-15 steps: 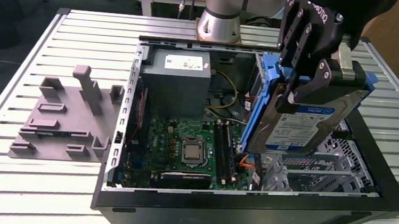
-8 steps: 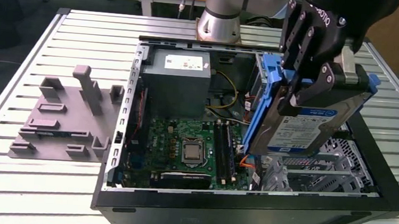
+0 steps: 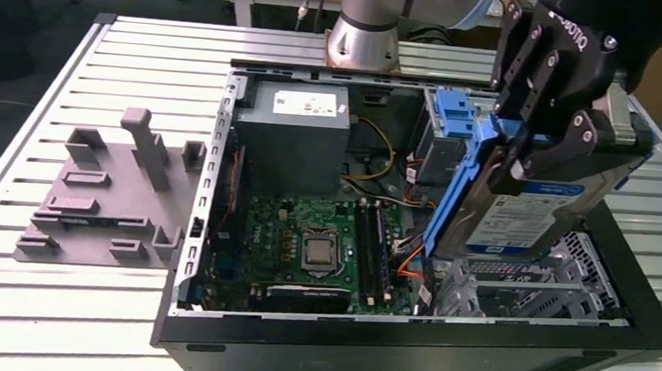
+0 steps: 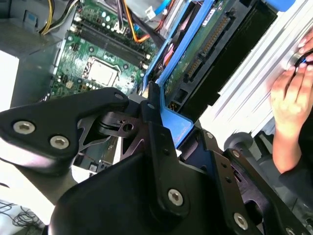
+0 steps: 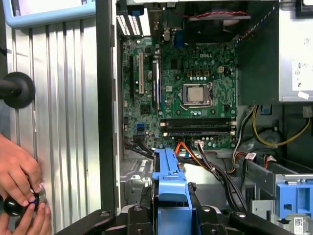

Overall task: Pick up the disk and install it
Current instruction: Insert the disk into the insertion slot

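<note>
The disk (image 3: 520, 214), a silver drive with a white-and-blue label in a blue carrier frame, hangs on edge and tilted over the drive cage (image 3: 542, 286) at the exterior view's right side of the open computer case (image 3: 413, 343). My gripper (image 3: 543, 153) is shut on its upper end, black fingers clamping both faces. In the second wrist view the disk (image 4: 195, 54) shows its green circuit board side, held by the gripper (image 4: 159, 120). In the first wrist view the blue carrier edge of the disk (image 5: 168, 176) sticks out from the gripper (image 5: 169, 211) above the case.
The motherboard (image 3: 315, 246) and cables lie in the case floor, the power supply (image 3: 294, 129) at the back. A grey fixture with posts (image 3: 106, 194) stands on the slatted table at the exterior view's left. A person's hand (image 5: 19, 181) rests on the table beside the case.
</note>
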Available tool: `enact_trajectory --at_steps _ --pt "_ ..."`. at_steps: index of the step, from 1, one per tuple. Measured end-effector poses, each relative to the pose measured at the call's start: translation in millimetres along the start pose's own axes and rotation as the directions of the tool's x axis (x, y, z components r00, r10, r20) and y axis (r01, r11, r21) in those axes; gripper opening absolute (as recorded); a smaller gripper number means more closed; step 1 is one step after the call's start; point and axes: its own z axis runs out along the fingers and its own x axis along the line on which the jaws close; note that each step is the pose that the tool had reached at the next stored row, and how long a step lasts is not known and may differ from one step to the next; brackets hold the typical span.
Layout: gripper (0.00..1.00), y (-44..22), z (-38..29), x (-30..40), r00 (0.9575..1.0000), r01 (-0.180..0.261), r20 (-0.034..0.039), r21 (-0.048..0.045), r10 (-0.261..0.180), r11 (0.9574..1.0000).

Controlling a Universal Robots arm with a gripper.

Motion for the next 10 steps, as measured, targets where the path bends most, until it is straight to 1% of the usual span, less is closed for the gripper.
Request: enact_trajectory --at_steps 1,4,8,10 --pt "0.36 -1.6 0.1 -0.1 1.0 0.0 0.0 0.0 0.0 1.0" --pt "0.36 -2.0 0.4 0.5 1.0 0.0 0.0002 0.0 0.0 1.0" --pt "0.36 -2.5 0.4 4.8 1.0 0.0 0.0 -0.0001 0.0 1.0" --pt "0.36 -4.0 0.6 6.9 1.0 0.0 0.0 0.0 0.0 1.0"
